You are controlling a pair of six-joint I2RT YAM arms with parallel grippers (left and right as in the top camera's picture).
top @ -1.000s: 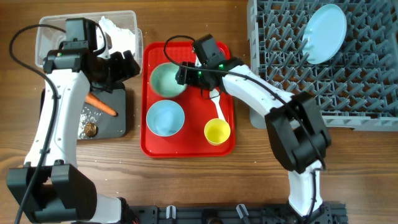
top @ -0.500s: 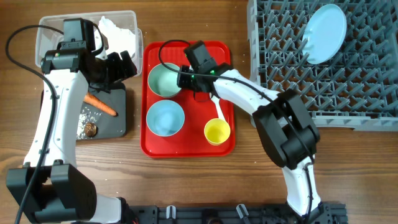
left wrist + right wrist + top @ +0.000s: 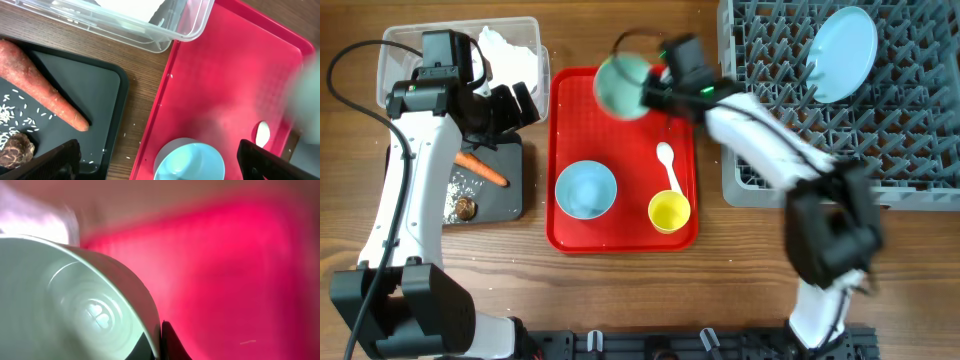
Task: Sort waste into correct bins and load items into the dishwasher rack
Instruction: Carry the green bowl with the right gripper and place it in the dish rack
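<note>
My right gripper (image 3: 657,88) is shut on the rim of the teal bowl (image 3: 623,83), which hangs tilted above the far end of the red tray (image 3: 560,150). In the right wrist view the fingers pinch the bowl's wall (image 3: 75,300) at the right gripper (image 3: 160,341). The light blue bowl (image 3: 585,190), yellow cup (image 3: 669,211) and white spoon (image 3: 667,163) lie on the tray. A light blue plate (image 3: 843,52) stands in the grey rack (image 3: 790,160). My left gripper (image 3: 520,105) hangs open, with the light blue bowl (image 3: 192,162) off to its side.
The clear tub (image 3: 395,60) holds a white napkin (image 3: 510,55). The black tray (image 3: 505,205) holds a carrot (image 3: 482,170), rice grains (image 3: 460,185) and a brown scrap (image 3: 466,208). A few rice grains lie on the wood between black tray and red tray.
My right gripper closed on the teal bowl's rim and lifted it off the tray, moving toward the far right. The left gripper opened slightly wider and stayed put.
</note>
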